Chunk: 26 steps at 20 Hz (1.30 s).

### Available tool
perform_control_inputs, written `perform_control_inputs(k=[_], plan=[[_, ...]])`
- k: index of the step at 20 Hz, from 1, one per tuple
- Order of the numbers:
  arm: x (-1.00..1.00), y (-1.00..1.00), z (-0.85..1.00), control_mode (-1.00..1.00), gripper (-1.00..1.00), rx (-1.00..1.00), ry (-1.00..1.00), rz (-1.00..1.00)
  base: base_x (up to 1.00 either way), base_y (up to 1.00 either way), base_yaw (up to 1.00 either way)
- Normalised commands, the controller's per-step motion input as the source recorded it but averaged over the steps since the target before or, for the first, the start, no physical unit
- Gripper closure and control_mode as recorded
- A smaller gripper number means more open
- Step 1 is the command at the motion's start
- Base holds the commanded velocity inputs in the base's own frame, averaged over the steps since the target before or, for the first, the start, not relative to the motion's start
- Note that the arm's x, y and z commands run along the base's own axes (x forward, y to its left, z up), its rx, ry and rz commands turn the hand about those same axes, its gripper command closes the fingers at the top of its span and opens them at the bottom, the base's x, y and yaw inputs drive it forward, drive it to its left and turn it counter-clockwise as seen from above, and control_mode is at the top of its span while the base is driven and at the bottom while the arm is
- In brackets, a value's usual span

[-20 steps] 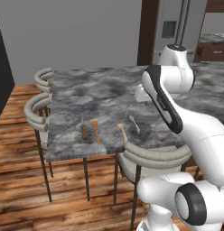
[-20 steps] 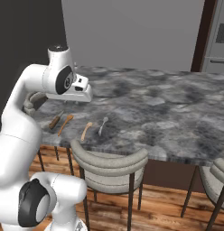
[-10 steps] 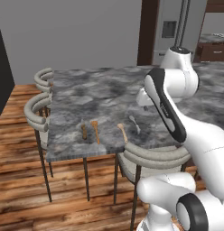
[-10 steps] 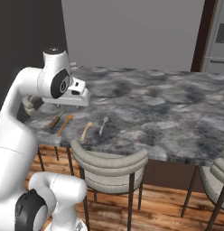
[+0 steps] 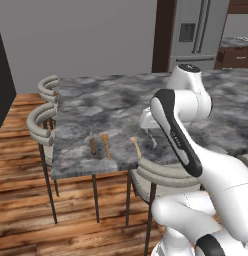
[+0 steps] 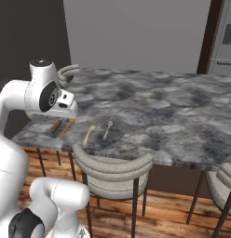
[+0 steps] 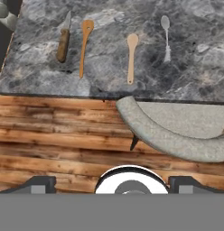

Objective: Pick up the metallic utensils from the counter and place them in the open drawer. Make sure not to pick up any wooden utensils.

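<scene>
1. Hand view looks down on the near edge of the grey marbled tabletop (image 7: 195,67), where four utensils lie in a row, all apart from one another.
2. At the left end lies the knife (image 7: 63,39), silvery blade pointing away, dark brown handle toward the edge.
3. Just right of it lies the orange-brown wooden spoon (image 7: 84,45), then the pale tan wooden spoon (image 7: 131,56), both with bowls at the far end.
4. Furthest right lies the slim silver spoon (image 7: 166,36), also bowl away, a little farther from the edge than the others.
5. A curved grey chair back (image 7: 168,135) sits below the edge, over the wooden floor (image 7: 50,131).
6. The fingers (image 7: 112,184) stand wide apart at the bottom corners of the hand view, holding nothing, well above the utensils.
7. In the right base view the hand hangs above the near left corner of the tabletop (image 6: 182,111), with the utensils (image 6: 89,134) beside it.
</scene>
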Motion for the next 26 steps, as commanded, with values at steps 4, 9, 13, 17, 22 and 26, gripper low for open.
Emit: perform_control_inputs(k=[4,9,13,17,22,26], plan=[[0.03,0.81,-0.35,-1.0,-1.0,0.0,0.0,-0.01,0.0,0.0,0.0],[0.25,0.56,-0.13,-1.0,-1.0,0.0,0.02,0.0,0.0,0.0,0.0],[0.47,0.3,-0.22,-1.0,-1.0,0.0,0.0,0.0,0.0,0.0,0.0],[0.58,0.42,-0.29,-1.0,-1.0,0.0,0.0,0.0,0.0,0.0,0.0],[0.42,0.65,-0.39,-1.0,-1.0,0.0,0.0,0.0,0.0,0.0,0.0],[0.45,0.3,-0.35,-1.0,-1.0,0.0,0.05,0.0,0.0,0.0,0.0]])
